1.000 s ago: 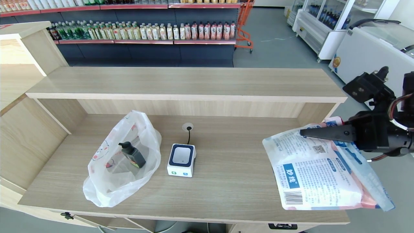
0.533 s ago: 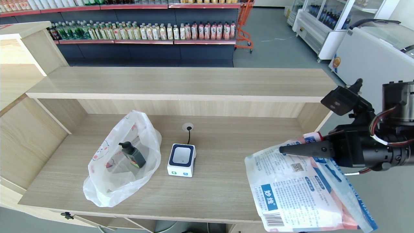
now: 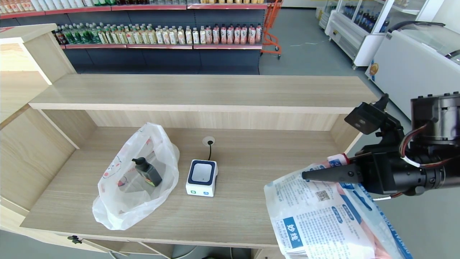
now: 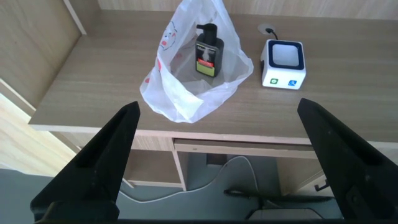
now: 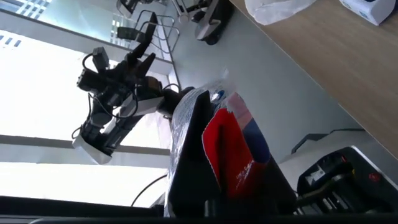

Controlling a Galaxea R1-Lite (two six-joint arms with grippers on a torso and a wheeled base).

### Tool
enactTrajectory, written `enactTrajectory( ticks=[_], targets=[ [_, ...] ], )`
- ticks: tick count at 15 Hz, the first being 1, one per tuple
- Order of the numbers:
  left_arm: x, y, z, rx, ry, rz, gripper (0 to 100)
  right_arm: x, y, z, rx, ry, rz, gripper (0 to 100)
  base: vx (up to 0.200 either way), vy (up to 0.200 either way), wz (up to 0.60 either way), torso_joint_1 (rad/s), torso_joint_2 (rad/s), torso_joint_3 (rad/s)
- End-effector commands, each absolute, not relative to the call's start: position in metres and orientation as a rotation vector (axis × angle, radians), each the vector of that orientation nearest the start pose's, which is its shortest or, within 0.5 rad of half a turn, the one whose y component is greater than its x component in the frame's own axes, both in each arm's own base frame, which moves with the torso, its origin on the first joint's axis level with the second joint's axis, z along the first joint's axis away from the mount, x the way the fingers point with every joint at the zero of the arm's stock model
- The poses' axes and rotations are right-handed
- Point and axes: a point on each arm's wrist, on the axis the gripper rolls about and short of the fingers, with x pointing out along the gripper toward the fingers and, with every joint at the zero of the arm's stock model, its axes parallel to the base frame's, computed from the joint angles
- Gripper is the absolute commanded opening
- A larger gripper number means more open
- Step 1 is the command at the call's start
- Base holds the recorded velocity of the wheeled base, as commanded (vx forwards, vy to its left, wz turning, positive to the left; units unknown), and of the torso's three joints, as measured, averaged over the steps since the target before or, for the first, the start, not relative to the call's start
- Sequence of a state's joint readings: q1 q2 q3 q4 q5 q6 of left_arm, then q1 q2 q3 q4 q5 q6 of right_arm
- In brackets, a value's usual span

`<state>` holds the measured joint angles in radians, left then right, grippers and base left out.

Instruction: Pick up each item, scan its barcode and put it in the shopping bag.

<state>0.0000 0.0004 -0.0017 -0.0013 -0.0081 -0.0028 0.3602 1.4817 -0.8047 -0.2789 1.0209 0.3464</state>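
Wooden counter (image 3: 237, 212): right gripper (image 3: 305, 175), pinching printed packet (image 3: 316, 219), now farther left and lower, nearer scanner (image 3: 202, 177); shopping bag (image 3: 118, 201) unchanged. Left gripper (image 4: 217, 107) spread, apparently off counter front.

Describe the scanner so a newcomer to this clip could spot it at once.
On the lower wooden counter, look just right of the white bag. The scanner is the small white box with a dark-rimmed window on top, the only thing with a black cable running from it.
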Motion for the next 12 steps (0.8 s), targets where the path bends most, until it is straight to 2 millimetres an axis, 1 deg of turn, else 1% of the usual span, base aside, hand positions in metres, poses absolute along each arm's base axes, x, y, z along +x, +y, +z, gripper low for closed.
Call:
enactTrajectory(
  ticks=[1,6,7,10,12],
  targets=[
    [-0.0229,-0.0002,0.0761,-0.003,-0.003,-0.008,100,0.2194,0.1040,0.2118,0.426,0.645,1.285,0,0.000,0.000,0.00,0.000,0.00,0.000],
    [-0.0229,-0.0002,0.0761,-0.003,-0.003,-0.009,100,0.2198,0.1041,0.2118,0.424,0.644,1.282,0,0.000,0.000,0.00,0.000,0.00,0.000],
    [-0.0229,-0.0002,0.0761,-0.003,-0.003,-0.008,100,0.2212,0.1047,0.2134,0.417,0.633,1.260,0,0.000,0.000,0.00,0.000,0.00,0.000],
    [-0.0229,-0.0002,0.0761,-0.003,-0.003,-0.009,100,0.2181,0.1057,0.2076,0.415,0.649,1.218,0,0.000,0.000,0.00,0.000,0.00,0.000],
    [-0.0229,-0.0002,0.0761,-0.003,-0.003,-0.008,100,0.2163,0.1053,0.2076,0.414,0.648,1.219,0,0.000,0.000,0.00,0.000,0.00,0.000]
  ],
)
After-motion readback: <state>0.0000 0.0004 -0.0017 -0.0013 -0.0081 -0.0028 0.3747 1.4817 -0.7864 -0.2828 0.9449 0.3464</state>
